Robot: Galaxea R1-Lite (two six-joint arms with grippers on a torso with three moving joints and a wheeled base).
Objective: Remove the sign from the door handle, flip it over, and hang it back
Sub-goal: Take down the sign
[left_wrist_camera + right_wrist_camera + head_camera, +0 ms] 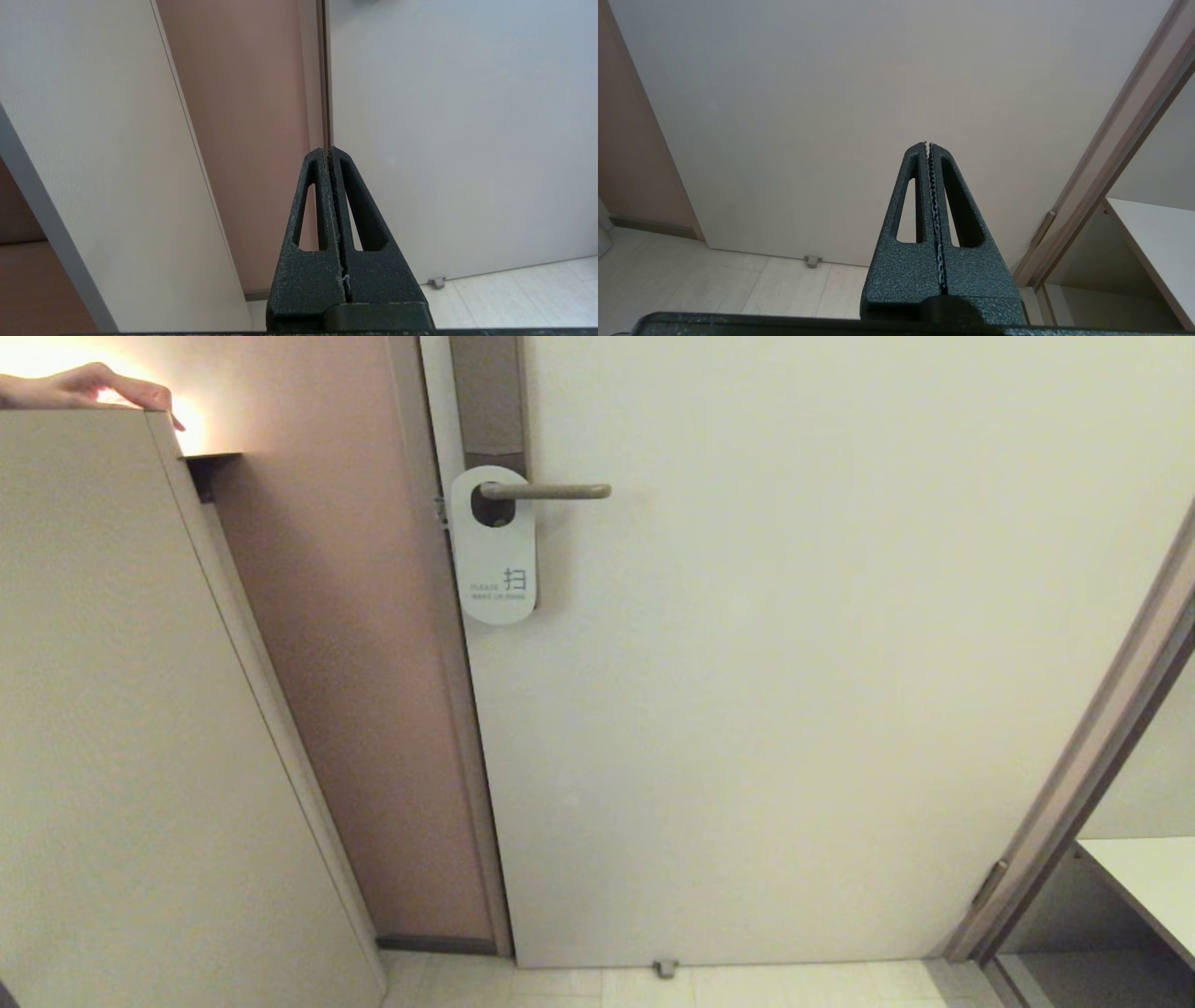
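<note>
Head view: we judge the sign (pixel 494 560) light, stiff; grip its lower end below the handle (pixel 546 491). Left claw (pixel 330 150) and right claw (pixel 928 145) closed, empty.

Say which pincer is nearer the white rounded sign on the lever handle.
Likely left. The left pincer, shut, points at the latch edge of the door below the white sign; the right pincer, shut, faces the door nearer its hinge-side frame. Neither is in head view.

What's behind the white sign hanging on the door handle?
Through the round hole of the white rounded-end sign shows dark backplate, where the slim taupe metal lever handle passes through. The brownish backplate continues above; its lower part and any keyhole are covered.
</note>
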